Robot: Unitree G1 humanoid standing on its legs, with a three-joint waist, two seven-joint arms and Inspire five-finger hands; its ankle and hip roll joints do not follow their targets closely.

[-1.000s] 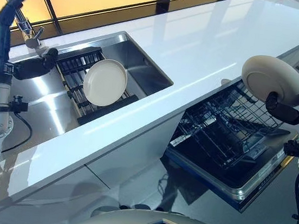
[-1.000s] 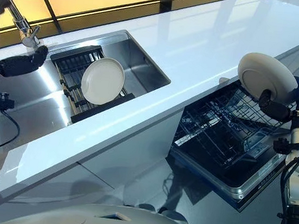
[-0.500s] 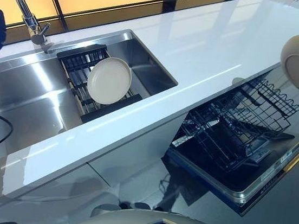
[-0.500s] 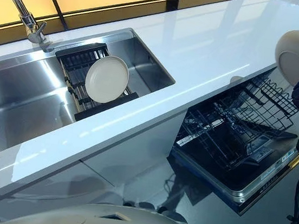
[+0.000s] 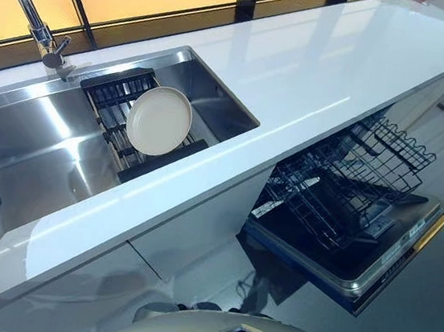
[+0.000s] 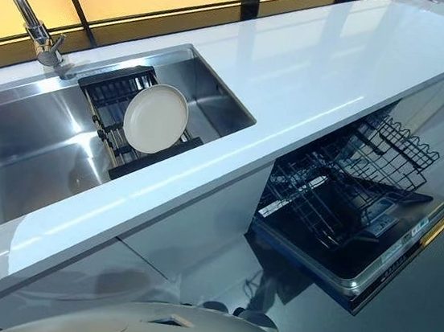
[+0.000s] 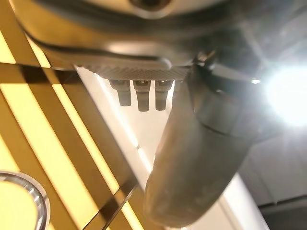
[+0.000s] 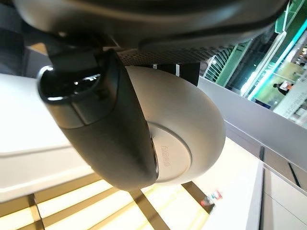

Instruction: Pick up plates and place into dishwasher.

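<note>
Plate lifted away from the rack, toward the view's right edge.
Right hand has swung up and outward; its thumb and fingers clamp the plate; dishwasher unloaded; second plate waits in the sink; left hand: fingers wide open.

Cream plate propped on edge in dark rack inside steel sink, faucet behind. White counter alongside. Below, dishwasher door down, wire rack pulled out.
</note>
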